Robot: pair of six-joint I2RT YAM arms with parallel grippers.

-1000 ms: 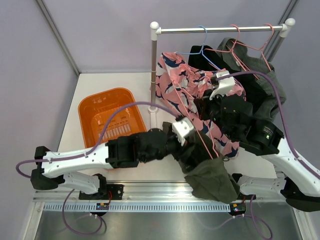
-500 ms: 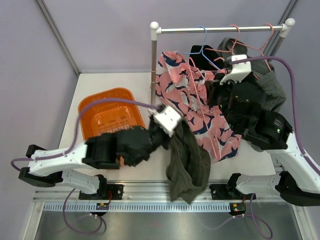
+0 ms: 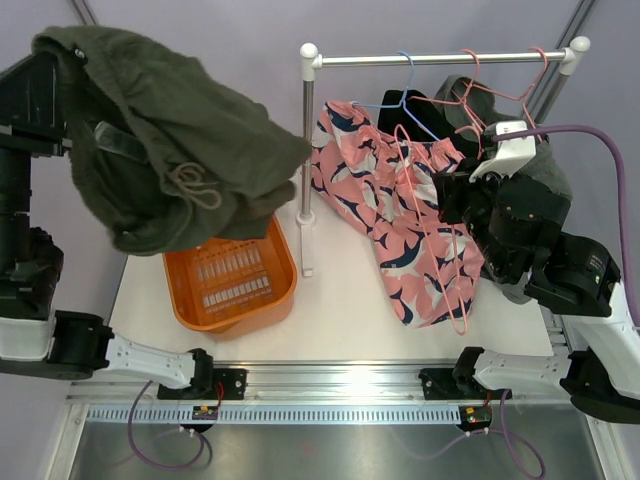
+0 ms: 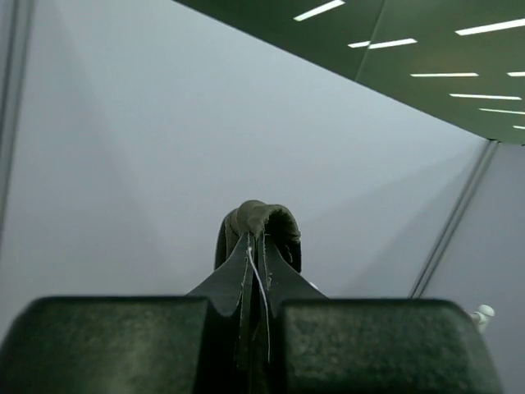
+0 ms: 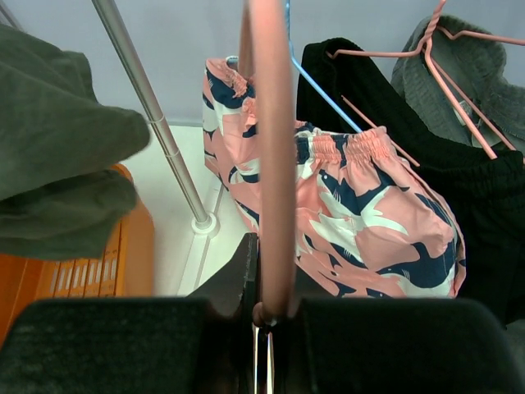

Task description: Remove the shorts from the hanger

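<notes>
My left gripper is shut on a fold of the dark olive shorts and holds them high at the upper left, above the orange basket. In the top view the cloth hides its fingers. My right gripper is shut on a bare pink hanger, which slants in front of the pink printed shorts. The black shorts and grey shorts hang on the rail behind, right of the pink pair.
The orange basket sits on the white table at the left, partly under the olive shorts. The rack's post stands mid-table and its rail runs right, with blue and pink hangers hooked on it. Grey walls close in on both sides.
My left arm has swung the olive shorts from low at the table's front middle up to the upper left, above the basket. My right gripper has drawn back to the right with the pink hanger.
</notes>
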